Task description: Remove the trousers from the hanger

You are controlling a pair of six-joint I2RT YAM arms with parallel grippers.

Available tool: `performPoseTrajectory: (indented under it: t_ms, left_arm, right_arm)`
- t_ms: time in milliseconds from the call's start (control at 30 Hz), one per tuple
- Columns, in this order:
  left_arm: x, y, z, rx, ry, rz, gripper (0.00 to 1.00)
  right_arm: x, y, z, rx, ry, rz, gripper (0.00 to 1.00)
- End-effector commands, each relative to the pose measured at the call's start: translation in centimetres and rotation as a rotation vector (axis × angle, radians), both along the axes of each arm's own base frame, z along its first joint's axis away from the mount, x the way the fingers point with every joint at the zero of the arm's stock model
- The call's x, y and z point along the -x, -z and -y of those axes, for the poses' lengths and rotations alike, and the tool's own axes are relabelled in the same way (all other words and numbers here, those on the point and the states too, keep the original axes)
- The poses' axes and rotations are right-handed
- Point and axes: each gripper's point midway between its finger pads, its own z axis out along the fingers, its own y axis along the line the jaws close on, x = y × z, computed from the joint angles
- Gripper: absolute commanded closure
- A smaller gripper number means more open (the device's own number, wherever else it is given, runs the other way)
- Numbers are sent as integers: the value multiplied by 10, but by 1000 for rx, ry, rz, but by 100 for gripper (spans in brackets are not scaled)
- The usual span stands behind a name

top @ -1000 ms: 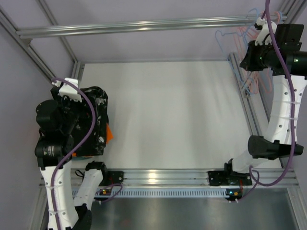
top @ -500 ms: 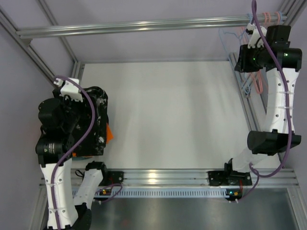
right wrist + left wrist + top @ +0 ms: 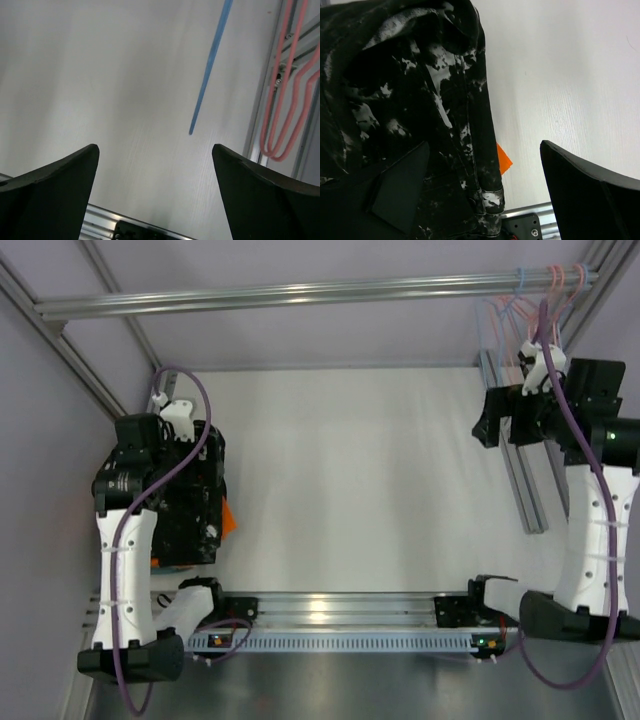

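The trousers (image 3: 195, 505), black with white marks, lie in a heap at the table's left edge, off the hanger. They fill the left of the left wrist view (image 3: 415, 100). My left gripper (image 3: 484, 150) hangs open just above them, with nothing between its fingers. The light blue hanger (image 3: 520, 280) hangs from the rail at the back right, and one blue wire (image 3: 210, 65) of it shows in the right wrist view. My right gripper (image 3: 155, 147) is open and empty, a little below and in front of that wire (image 3: 497, 425).
A corner of an orange garment (image 3: 502, 159) sticks out from under the trousers (image 3: 229, 520). Pink hangers (image 3: 285, 100) hang beside the blue one on the rail (image 3: 300, 292). An aluminium post (image 3: 515, 455) runs along the table's right side.
My right gripper has opened, let go of the hanger and drawn down away from the rail. The hanger now hangs free. My left arm has shifted back over the trousers.
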Motion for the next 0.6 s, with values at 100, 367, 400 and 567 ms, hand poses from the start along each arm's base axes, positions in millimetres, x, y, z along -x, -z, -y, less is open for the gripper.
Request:
performPoseTrajectory:
  t_ms: [100,367,400,567]
  left_arm:
    - [18,-2,11,50,26,-10,2]
    - [36,-11,4,13,-3,3,2]
    - [38,-14,4,11,-3,11,2]
    - [49,-21,-2,-20,-27,28,2]
  right_arm:
    - [65,-11,-47,-121,-228,123,1]
    - [126,25,-87,-237,-460,93,1]
    - [127,26,-88,-234,-460,99,1]
    - [127,29,-90,-239,-474,111,1]
